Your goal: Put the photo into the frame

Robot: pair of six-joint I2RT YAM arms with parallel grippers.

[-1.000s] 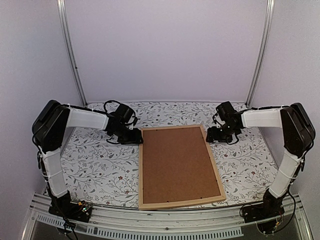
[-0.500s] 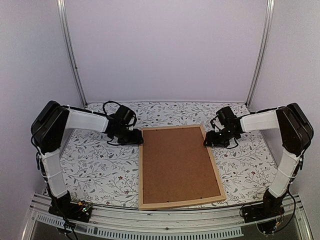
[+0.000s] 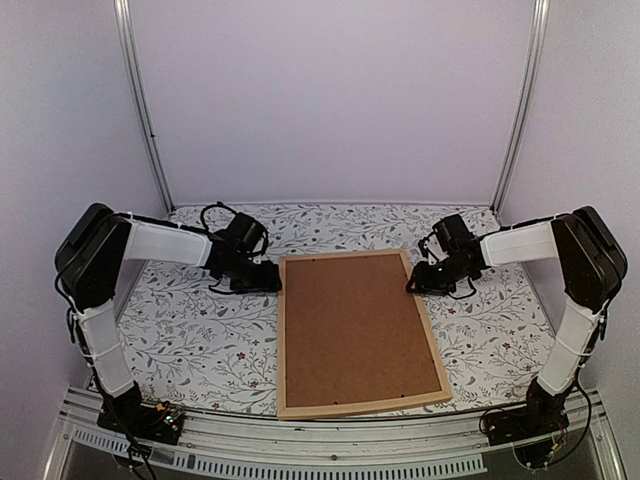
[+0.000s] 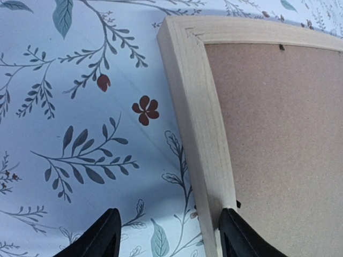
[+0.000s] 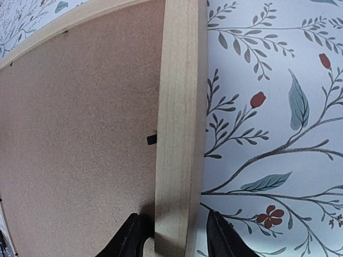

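Observation:
The frame, pale wood, lies face down in the middle of the table with a brown backing board filling it. The photo is hidden. My left gripper sits low at the frame's far left corner. It is open: one finger is over the cloth, the other at the inner edge of the left rail. My right gripper straddles the right rail near the far right corner. Its jaws are open, close on either side, with a thin strip of cloth showing by the outer finger.
The floral tablecloth covers the table on both sides of the frame. White walls and two slanted metal posts close off the back. A small black tab holds the backing board at the right rail.
My right gripper has moved left onto the frame's right rail and its jaws have narrowed around it. The left gripper has edged left and opened a little wider.

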